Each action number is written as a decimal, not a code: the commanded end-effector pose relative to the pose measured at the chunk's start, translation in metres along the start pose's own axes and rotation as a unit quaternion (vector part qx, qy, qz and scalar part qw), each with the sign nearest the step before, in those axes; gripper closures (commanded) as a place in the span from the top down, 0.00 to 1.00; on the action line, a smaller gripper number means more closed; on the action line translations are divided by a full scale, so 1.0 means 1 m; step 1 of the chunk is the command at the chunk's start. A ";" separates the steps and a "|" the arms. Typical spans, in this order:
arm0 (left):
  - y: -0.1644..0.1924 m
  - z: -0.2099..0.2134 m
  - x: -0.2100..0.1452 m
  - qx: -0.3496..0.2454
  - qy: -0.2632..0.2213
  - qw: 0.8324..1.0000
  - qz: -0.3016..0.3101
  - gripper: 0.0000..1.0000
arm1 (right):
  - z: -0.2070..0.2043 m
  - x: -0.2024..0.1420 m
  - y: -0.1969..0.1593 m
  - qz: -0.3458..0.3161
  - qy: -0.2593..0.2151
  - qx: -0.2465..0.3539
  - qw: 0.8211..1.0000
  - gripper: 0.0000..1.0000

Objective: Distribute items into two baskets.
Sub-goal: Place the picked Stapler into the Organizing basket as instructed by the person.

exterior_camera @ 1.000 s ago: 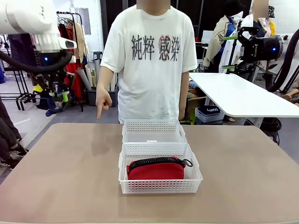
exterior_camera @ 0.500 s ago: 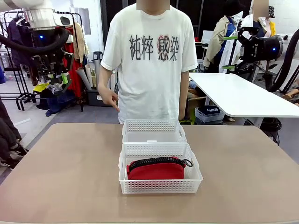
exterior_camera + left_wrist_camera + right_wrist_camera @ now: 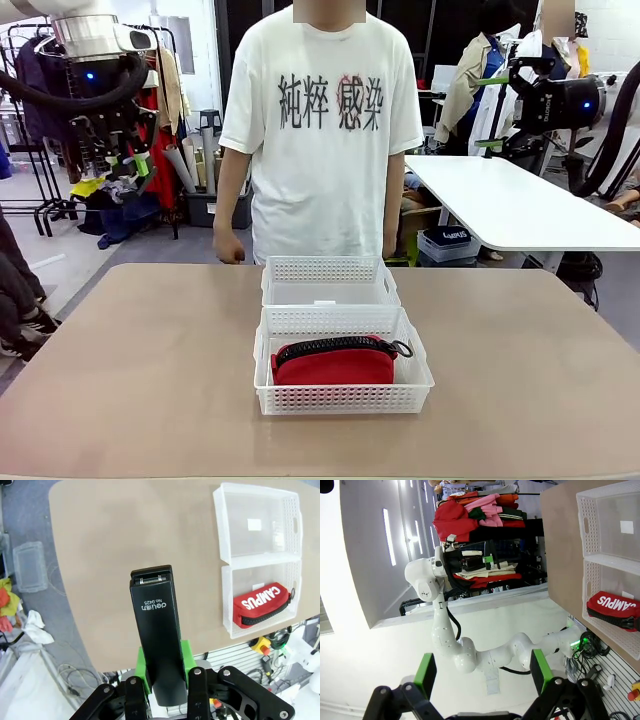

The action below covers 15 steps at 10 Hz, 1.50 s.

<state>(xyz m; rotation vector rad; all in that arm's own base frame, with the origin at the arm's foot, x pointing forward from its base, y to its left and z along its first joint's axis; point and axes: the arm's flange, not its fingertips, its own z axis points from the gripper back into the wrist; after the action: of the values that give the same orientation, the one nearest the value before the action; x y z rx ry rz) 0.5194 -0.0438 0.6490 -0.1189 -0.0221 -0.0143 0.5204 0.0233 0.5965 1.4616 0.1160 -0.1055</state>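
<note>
My left gripper (image 3: 162,667) is shut on the small black stapler (image 3: 157,630), which stands up between the green pads. In the front view that gripper (image 3: 122,165) hangs high at the far left, off the table. Two white lattice baskets sit end to end at the table's middle. The near basket (image 3: 340,398) holds the red pouch (image 3: 335,365); the far basket (image 3: 325,268) has nothing in it. The left wrist view looks down on the pouch (image 3: 261,605), its basket (image 3: 227,600) and the other basket (image 3: 260,522). My right gripper (image 3: 482,672) is open, high at the right (image 3: 490,112).
A person in a white T-shirt stands at the far edge, one hand (image 3: 230,250) low by the table's rim left of the baskets. A white table (image 3: 510,205) stands behind at the right. Bare brown tabletop (image 3: 130,370) lies on both sides of the baskets.
My left gripper has risen with the stapler and drifted slightly. The person's pointing hand has dropped to the table's far edge. The right arm, baskets and pouch have not moved.
</note>
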 end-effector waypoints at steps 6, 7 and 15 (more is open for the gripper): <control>0.001 0.002 -0.003 0.004 0.000 1.000 0.002 0.00 | 0.000 -0.001 0.004 0.001 -0.001 0.010 1.000 1.00; 0.001 0.002 -0.003 0.004 0.000 1.000 0.002 0.00 | 0.000 -0.001 0.004 0.001 -0.001 0.010 1.000 1.00; 0.001 0.002 -0.003 0.004 0.000 1.000 0.002 0.00 | 0.000 -0.001 0.004 0.001 -0.001 0.010 1.000 1.00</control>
<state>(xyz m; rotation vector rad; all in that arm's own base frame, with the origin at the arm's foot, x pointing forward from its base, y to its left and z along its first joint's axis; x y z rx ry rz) 0.5196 -0.0438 0.6487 -0.1188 -0.0214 -0.0142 0.5204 0.0233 0.5965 1.4616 0.1160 -0.1055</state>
